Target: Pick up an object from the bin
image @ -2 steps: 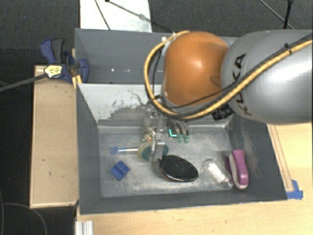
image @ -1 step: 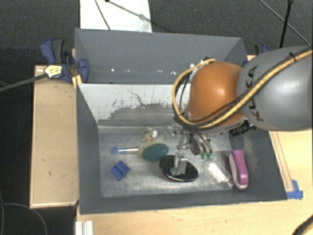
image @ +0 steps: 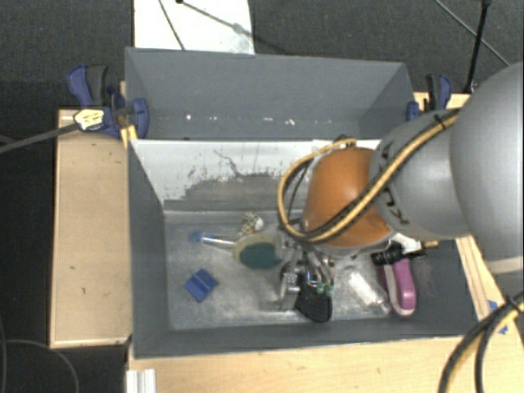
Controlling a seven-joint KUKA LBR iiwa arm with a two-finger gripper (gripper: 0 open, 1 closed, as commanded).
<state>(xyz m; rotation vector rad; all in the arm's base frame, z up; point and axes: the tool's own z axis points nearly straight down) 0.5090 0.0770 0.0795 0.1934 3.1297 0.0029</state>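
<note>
My gripper [image: 300,281] hangs low over the middle of the bin floor, below the arm's wrist. A dark black lump [image: 314,306] lies right at its lower end, near the front wall; whether it is touched I cannot tell. Just left of the gripper lies a round teal-green disc with a pale rim [image: 259,256]. A clear plastic piece [image: 364,291] rests on the floor to the gripper's right.
A blue block [image: 201,285] sits at the front left. A small blue-tipped stick [image: 206,239] and a crumpled pale scrap [image: 251,221] lie behind the disc. A pink-purple oblong with a black cap [image: 402,285] lies at the right. The arm covers the bin's right half.
</note>
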